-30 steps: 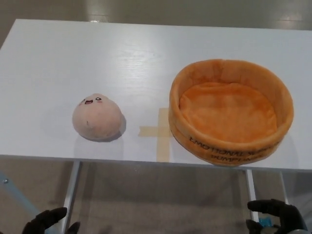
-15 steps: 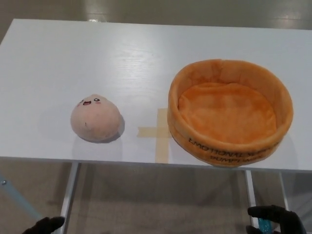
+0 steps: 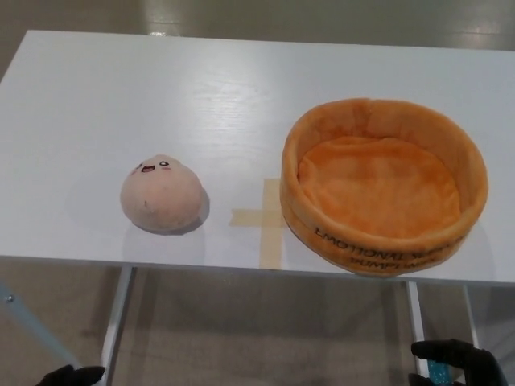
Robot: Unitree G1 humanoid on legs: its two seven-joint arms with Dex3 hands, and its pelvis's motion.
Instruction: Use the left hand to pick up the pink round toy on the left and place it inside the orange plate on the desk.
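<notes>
Left robot hand (image 3: 71,375) has risen a little, nearly out of view.

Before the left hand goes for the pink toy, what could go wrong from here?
1. The pink toy is round and soft, so a push from the side might roll it toward the table's near edge.
2. The orange plate sits close to that edge, slightly overhanging it; a bump while placing could tip it off.
3. The left hand is below the tabletop and may catch the edge rising.
</notes>
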